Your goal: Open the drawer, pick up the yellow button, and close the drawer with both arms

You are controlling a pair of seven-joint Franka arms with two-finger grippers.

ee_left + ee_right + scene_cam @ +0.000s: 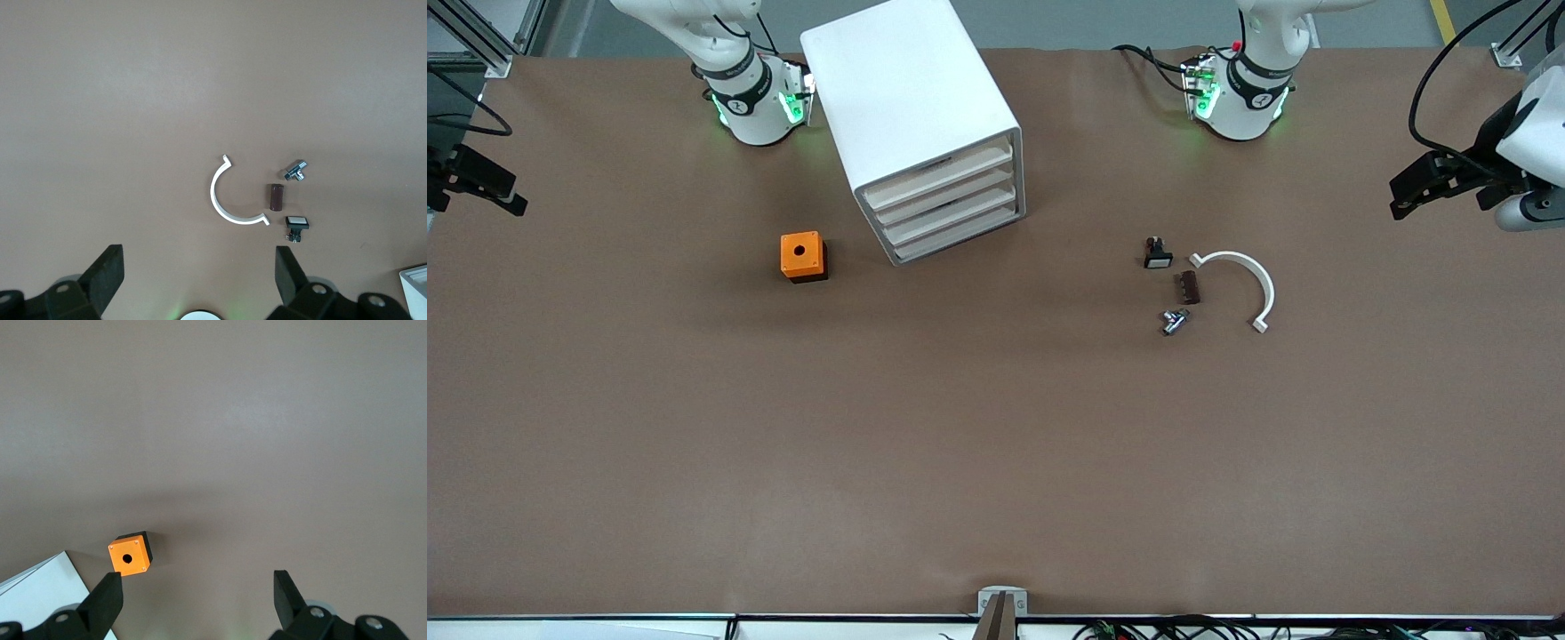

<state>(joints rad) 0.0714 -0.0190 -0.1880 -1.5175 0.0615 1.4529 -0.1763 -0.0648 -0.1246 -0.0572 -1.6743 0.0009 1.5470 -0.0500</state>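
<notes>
Left tool (199, 280), right tool (199, 600) spread, waiting high over brown table (996, 444); drawers apparently shut.

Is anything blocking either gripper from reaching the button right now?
No. The button shows on the table; all drawers of the white drawer cabinet are shut. The left gripper and right gripper hang open at the table's ends.

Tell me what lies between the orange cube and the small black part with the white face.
The front view shows the drawer cabinet's front corner between the orange cube and the black part; otherwise bare table.
</notes>
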